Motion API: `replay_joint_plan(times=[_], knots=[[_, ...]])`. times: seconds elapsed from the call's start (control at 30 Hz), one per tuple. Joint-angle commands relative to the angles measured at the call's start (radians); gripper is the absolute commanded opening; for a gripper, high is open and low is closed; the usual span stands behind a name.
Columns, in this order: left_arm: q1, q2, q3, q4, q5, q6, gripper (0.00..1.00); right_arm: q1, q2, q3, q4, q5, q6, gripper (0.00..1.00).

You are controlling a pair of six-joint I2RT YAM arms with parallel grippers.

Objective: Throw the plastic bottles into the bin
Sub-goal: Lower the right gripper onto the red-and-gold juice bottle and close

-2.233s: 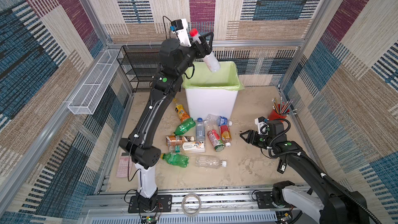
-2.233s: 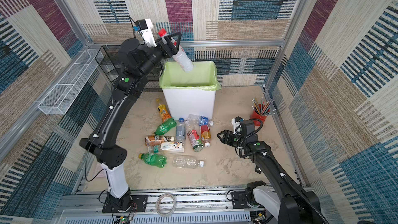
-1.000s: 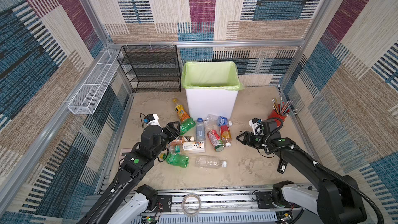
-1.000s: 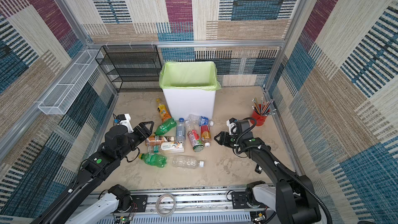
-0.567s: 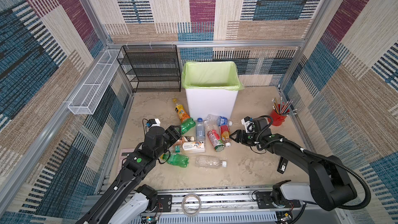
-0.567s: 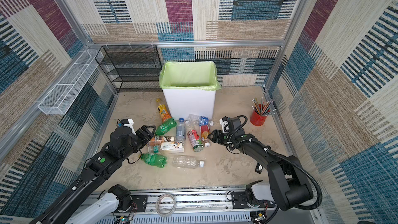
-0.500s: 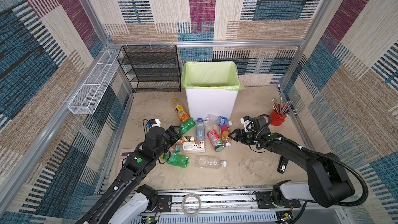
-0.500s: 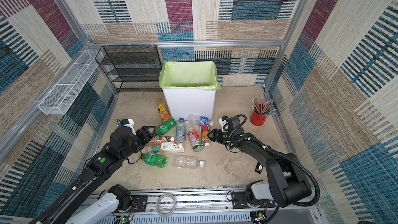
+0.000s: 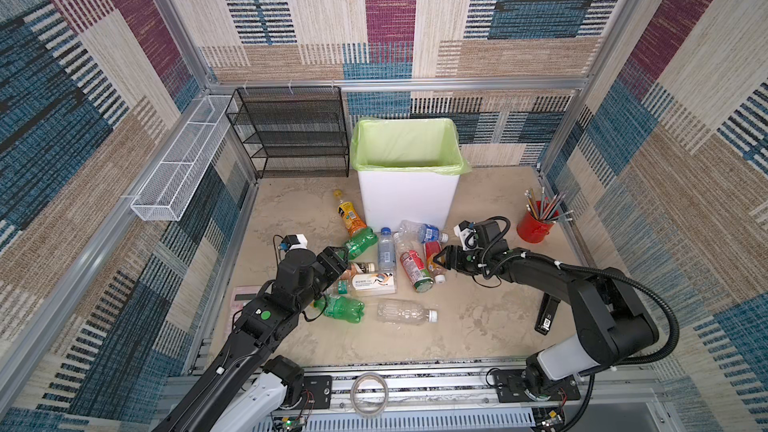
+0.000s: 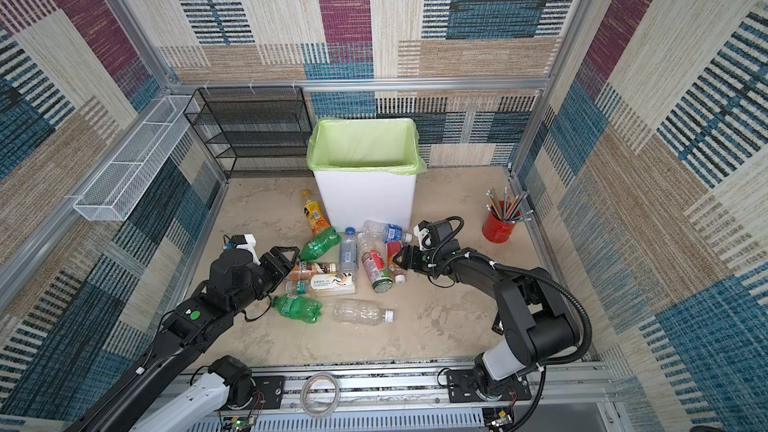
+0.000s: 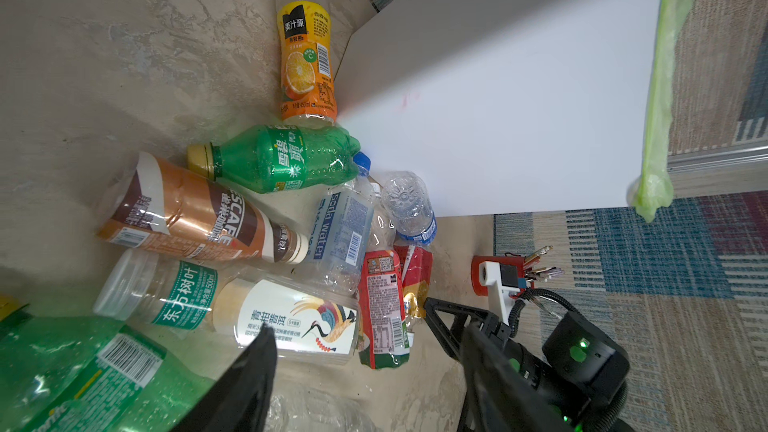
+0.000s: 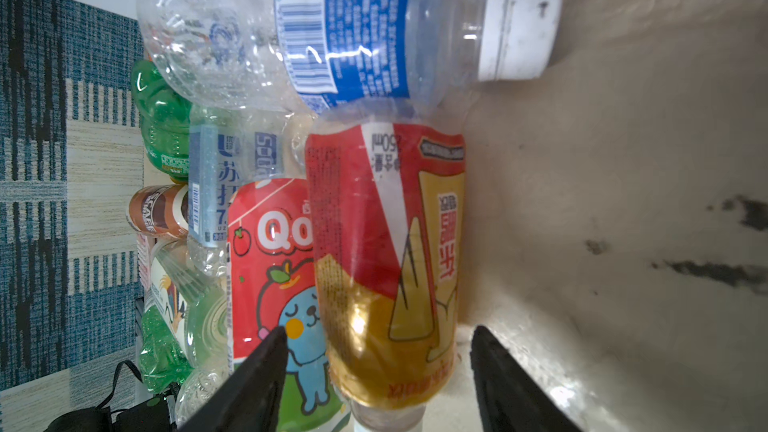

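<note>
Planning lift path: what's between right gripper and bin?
In both top views: red-and-gold bottle at the right gripper, then blue-label bottle nearer the bin.

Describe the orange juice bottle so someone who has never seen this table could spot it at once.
Start at the white bin with the green liner. At its front left corner lies the orange juice bottle, cap pointing toward the black mesh rack. Unlike the green bottle at its base, its label is orange and shows a sliced orange.
</note>
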Motion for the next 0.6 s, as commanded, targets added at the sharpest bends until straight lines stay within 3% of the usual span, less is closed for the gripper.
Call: replay_joint_plan(times=[0.0, 0.57], knots=[[0.000, -0.012, -0.010, -0.013, -0.008, -0.005, 0.71, 0.008, 0.020, 0.014, 0.035, -0.001, -0.007, 0.71], [0.000, -0.033, -0.016, -0.026, -0.013, -0.016, 0.71, 0.019, 0.083, 0.035, 0.055, -0.002, 0.002, 0.65]])
